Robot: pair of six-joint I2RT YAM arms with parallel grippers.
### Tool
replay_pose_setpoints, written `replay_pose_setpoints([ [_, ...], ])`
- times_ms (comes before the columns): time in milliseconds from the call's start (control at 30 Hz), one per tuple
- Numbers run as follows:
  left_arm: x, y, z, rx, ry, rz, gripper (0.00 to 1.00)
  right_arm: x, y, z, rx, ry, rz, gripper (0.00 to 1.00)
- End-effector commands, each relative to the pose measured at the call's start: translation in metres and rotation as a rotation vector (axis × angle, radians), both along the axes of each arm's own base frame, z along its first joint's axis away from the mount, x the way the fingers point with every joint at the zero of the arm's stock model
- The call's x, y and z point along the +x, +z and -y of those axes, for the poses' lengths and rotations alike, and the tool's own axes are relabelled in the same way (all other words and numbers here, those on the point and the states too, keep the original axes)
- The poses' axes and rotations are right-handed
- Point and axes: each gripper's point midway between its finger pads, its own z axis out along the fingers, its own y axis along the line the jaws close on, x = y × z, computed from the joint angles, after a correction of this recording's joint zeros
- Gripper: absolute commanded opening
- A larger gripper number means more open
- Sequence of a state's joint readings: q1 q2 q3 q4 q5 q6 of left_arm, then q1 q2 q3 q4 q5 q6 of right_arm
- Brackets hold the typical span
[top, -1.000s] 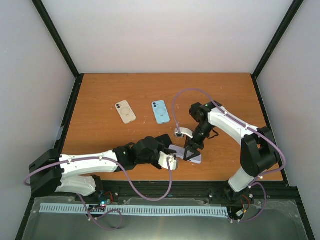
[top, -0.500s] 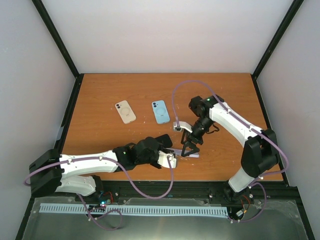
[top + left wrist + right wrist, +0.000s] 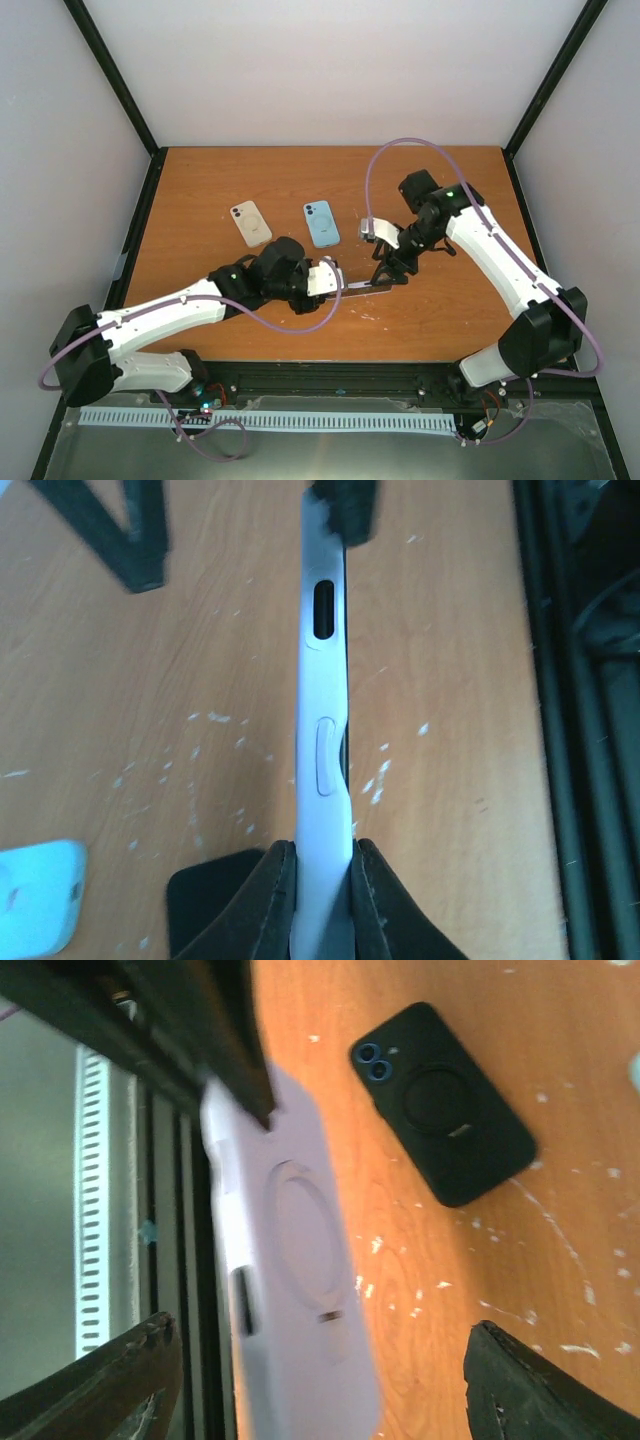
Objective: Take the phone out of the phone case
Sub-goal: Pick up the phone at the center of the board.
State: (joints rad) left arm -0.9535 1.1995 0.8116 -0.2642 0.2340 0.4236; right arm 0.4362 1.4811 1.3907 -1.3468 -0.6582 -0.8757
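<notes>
From above, the left gripper [image 3: 338, 282] holds the phone case [image 3: 362, 288] on edge, its length running toward the right gripper [image 3: 385, 277], just beside it. At the left wrist, the fingers [image 3: 280, 890] are clamped on the case. At the right wrist, the gripper is spread wide, and a black phone [image 3: 440, 1100] lies flat on the table beyond.

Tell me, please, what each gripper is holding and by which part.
The left gripper pinches the pale phone case near one end, clamping its two broad faces. The right gripper is open and grips nothing.
</notes>
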Motion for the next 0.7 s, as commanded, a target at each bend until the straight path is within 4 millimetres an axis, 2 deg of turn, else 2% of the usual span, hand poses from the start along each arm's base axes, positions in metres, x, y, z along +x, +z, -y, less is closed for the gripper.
replay_pose_setpoints([
  [0,-0.022,0.031,0.019,-0.110,-0.076,-0.174,0.00,0.012,0.014,0.012,-0.033,0.034,0.158,0.73],
  [300,-0.025,0.034,0.018,-0.139,-0.068,-0.192,0.00,-0.017,0.017,0.022,-0.073,0.129,0.091,0.56],
  [400,-0.025,0.032,0.015,-0.135,-0.051,-0.205,0.00,-0.027,0.008,0.029,-0.123,0.152,0.099,0.51],
  [500,-0.026,0.029,0.008,-0.138,-0.026,-0.214,0.00,-0.034,-0.001,0.032,-0.165,0.158,0.082,0.40],
  [667,-0.027,0.030,0.003,-0.155,-0.010,-0.213,0.00,-0.044,0.000,0.025,-0.138,0.187,0.082,0.42],
])
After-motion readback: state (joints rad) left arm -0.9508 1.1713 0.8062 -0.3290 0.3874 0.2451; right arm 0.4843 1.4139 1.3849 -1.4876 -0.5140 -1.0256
